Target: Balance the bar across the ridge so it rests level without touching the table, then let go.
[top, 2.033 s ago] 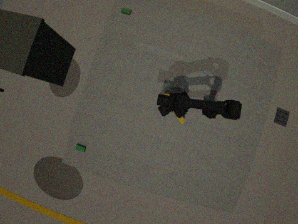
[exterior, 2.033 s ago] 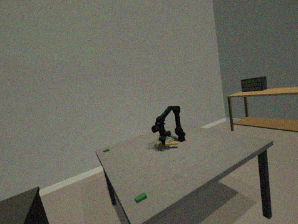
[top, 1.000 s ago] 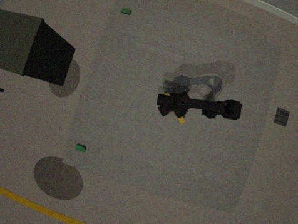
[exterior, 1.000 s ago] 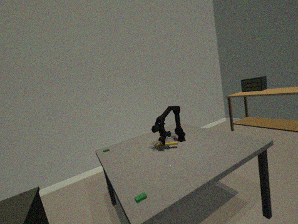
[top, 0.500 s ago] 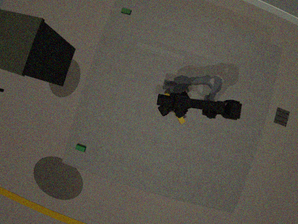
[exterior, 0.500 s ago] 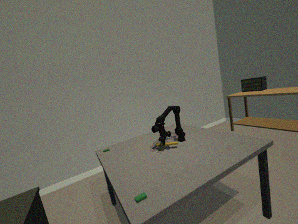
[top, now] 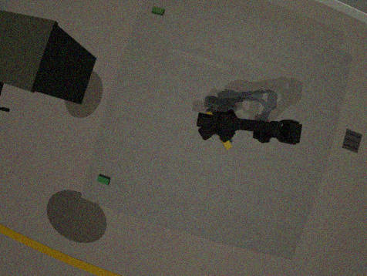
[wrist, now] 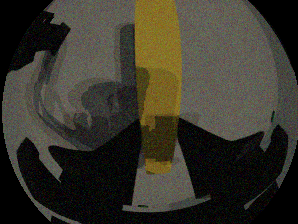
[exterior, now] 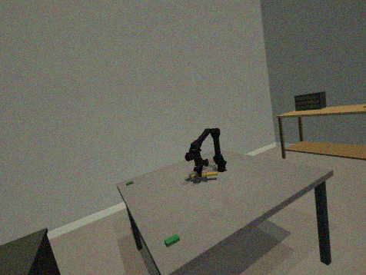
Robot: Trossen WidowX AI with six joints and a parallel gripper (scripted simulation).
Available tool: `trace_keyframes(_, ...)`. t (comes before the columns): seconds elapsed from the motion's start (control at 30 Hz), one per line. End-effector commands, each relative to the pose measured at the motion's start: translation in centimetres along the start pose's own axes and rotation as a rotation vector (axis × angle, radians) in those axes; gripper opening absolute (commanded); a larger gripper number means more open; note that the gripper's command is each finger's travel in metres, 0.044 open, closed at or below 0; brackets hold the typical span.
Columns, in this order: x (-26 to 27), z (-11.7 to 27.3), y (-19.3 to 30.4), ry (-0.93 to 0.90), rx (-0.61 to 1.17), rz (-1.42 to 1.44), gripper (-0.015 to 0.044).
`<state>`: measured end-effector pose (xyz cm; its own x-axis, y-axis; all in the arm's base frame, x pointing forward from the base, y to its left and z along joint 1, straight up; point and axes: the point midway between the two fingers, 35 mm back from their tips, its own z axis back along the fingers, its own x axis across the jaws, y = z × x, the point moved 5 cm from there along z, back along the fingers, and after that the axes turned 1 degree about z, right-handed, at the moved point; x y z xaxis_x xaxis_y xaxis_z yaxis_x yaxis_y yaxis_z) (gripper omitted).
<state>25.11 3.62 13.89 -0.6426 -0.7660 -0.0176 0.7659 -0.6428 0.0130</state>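
The yellow bar (top: pixel 227 145) (exterior: pixel 210 174) (wrist: pixel 158 45) is held just above the table (top: pixel 185 185) (exterior: pixel 231 200), its shadow on the table beside it. It looks about level in the exterior view. My gripper (exterior: pixel 199 173) (wrist: pixel 158 123) is shut on the bar, one dark finger on each side; in the wrist view a short end of the bar shows between the fingers and the longer part runs to the top. In the top view the arm covers the bar's middle. I cannot make out the ridge, nor whether the bar touches it.
Two small green blocks lie near the table's far-left side: one green block (top: pixel 103 180) (exterior: pixel 171 240) and another green block (top: pixel 158 11) (exterior: pixel 129 183). A dark box (top: pixel 63 65) (exterior: pixel 23 250) stands off the table. A wooden shelf (exterior: pixel 327 110) is at the right.
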Motion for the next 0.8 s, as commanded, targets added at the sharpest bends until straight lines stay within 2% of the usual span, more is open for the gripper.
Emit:
trace_keyframes(0.0,0.00,-0.01,0.00,0.000,0.000,0.000,0.0000)
trace_keyframes(0.4,0.00,-0.01,0.00,0.000,0.000,0.000,0.0000)
trace_keyframes(0.6,0.00,-0.01,0.00,0.000,0.000,0.000,0.0158)
trace_keyframes(0.77,0.00,-0.01,0.00,0.000,0.000,0.000,0.0167)
